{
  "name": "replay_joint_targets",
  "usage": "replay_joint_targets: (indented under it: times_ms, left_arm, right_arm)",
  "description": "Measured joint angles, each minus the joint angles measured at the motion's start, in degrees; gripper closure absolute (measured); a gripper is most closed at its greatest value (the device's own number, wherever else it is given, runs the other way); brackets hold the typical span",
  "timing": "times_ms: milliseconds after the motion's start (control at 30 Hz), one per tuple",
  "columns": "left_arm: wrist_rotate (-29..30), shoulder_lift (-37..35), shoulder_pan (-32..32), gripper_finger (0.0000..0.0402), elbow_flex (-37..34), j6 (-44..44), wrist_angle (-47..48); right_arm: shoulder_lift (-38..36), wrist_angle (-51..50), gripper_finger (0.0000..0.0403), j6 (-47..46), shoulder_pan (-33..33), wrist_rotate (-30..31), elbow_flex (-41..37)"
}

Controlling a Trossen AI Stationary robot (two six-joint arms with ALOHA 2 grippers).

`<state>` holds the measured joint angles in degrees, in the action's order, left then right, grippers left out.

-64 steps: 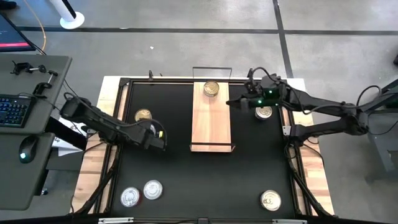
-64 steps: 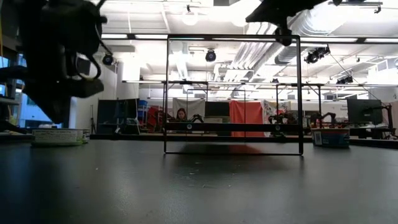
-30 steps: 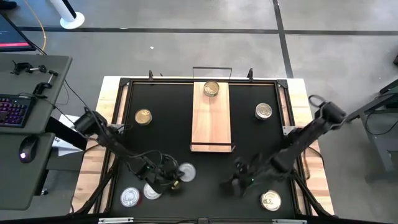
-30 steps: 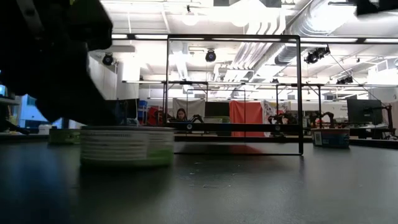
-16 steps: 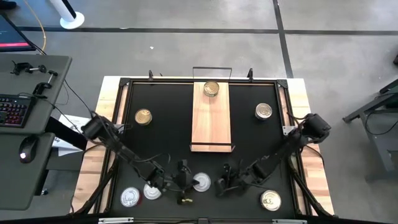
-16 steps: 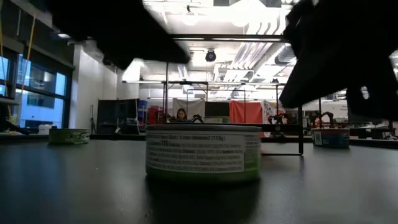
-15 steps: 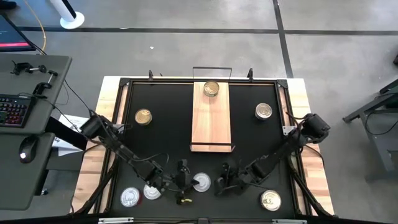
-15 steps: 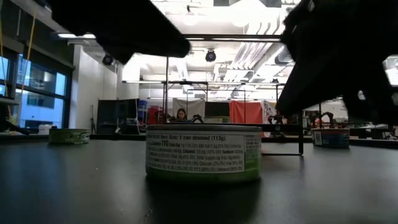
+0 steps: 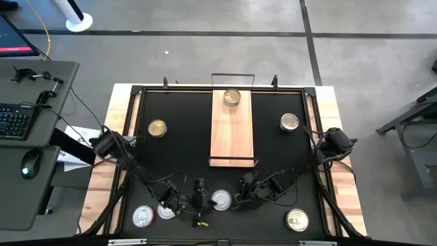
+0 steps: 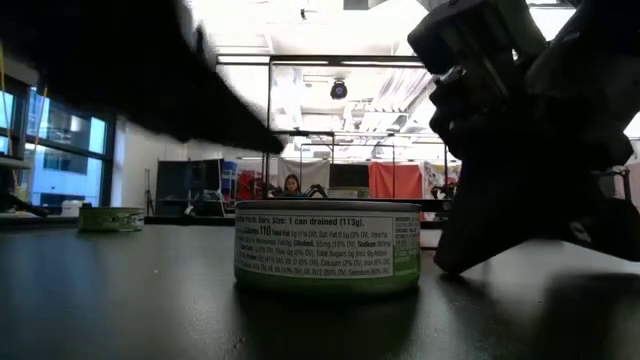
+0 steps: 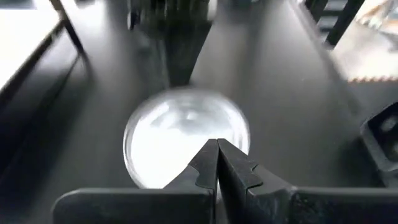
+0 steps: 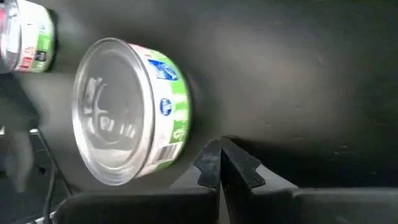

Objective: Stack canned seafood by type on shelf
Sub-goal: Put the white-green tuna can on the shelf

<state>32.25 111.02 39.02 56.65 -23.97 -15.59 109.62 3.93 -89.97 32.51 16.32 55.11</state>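
A silver-lidded can with a green label [image 9: 220,199] [image 10: 327,245] stands upright on the black table near its front edge, between my two grippers. My left gripper [image 9: 200,199] [image 11: 217,144] is shut, its tips over the can's left rim. My right gripper [image 9: 241,194] [image 12: 219,146] is shut, its tips low beside the can's right wall. The wooden shelf [image 9: 232,137] lies in the middle, with a gold-lidded can [image 9: 232,97] resting on its far end. My left gripper's shut tips slant down from the table's left over the can's lid [image 11: 186,134]; in the low view they seem to stand above it, and I cannot tell if they touch. My right gripper's shut tips [image 10: 447,262] reach the tabletop right of the can, a narrow gap between; touch cannot be told.
A gold-lidded can [image 9: 158,128] sits at the far left and a silver one [image 9: 289,122] at the far right. Two silver cans [image 9: 143,217] [image 9: 166,211] lie near the front left corner, one more [image 9: 297,219] near the front right.
My shut left gripper has gone toward the table's front edge and somewhat right, and rolled about its own axis. The silver can slid right and slightly nearer ahead of it, then stopped. My shut right gripper has come down and leftward, toward the can's right side.
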Motion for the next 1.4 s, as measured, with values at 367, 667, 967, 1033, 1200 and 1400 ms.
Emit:
replay_joint_targets:
  times_ms: [367,667,967,1033,1200,1400]
  left_arm:
    - [0.32,1.16,0.06,0.0401,0.02,-2.90,4.26]
    - [-0.33,0.88,0.89,0.0402,0.08,-2.51,7.22]
    - [0.06,1.35,1.51,0.0401,-0.10,-2.79,6.97]
    - [-0.33,1.39,1.63,0.0401,-0.07,-3.05,6.90]
    - [-0.14,0.60,1.93,0.0401,-0.05,-4.01,7.83]
    - [0.05,-7.30,3.93,0.0401,0.01,-9.26,23.81]
  right_arm:
    - [0.18,7.49,0.0403,-0.02,0.07,1.77,0.13]
    - [0.05,4.12,0.0403,3.03,0.17,1.61,6.63]
    - [0.11,2.01,0.0403,8.55,-0.37,1.40,12.06]
    - [0.01,1.89,0.0403,9.89,-0.39,0.13,12.85]
    - [-1.14,-0.08,0.0403,15.90,-0.12,-1.69,15.87]
    - [-1.06,-15.19,0.0403,42.17,-0.87,-12.39,29.77]
